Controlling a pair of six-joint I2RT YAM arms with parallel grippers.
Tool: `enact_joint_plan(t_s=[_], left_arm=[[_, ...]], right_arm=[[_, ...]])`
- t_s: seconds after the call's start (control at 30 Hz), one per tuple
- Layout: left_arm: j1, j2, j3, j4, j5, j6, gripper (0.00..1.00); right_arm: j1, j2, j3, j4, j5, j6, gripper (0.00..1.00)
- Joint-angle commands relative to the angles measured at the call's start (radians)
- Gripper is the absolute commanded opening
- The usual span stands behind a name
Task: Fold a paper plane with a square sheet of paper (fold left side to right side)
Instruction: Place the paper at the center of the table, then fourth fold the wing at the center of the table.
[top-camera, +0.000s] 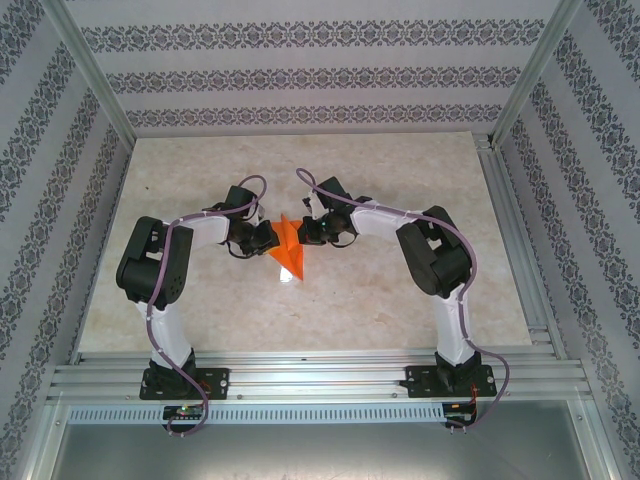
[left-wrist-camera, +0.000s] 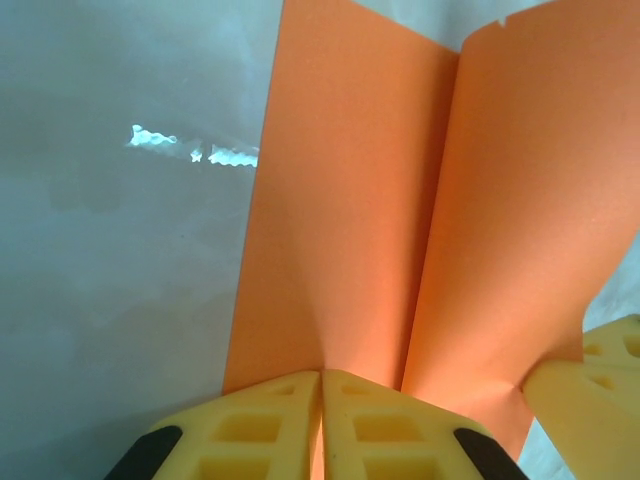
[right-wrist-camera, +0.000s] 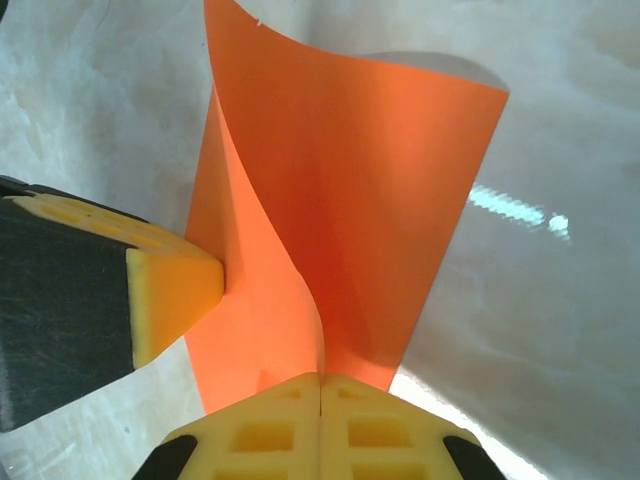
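Paper plane (top-camera: 287, 247) held upright midway, nose pointing nearward; left gripper (left-wrist-camera: 320, 378) and right gripper (right-wrist-camera: 320, 380) clamped on opposite flaps.

Beige marbled tabletop (top-camera: 200, 300), glossy, with a small glare patch (top-camera: 288, 283) near its centre. Walls (top-camera: 300, 70) behind it and on both sides: pale wallpaper with dark floral bands. Aluminium posts (top-camera: 95, 78) rise at its far corners. Aluminium rails (top-camera: 320, 372) run along its near edge.
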Motion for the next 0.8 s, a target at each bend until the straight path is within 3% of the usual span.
enact_joint_plan(t_s=[0.0, 0.77], left_arm=[[-0.017, 0.061, -0.014, -0.054, -0.109, 0.033, 0.12], [-0.027, 0.081, -0.003, -0.068, -0.126, 0.039, 0.11]], right_arm=[[-0.011, 0.023, 0.042, -0.015, -0.006, -0.051, 0.0], [-0.022, 0.08, 0.089, -0.032, -0.025, -0.181, 0.0]])
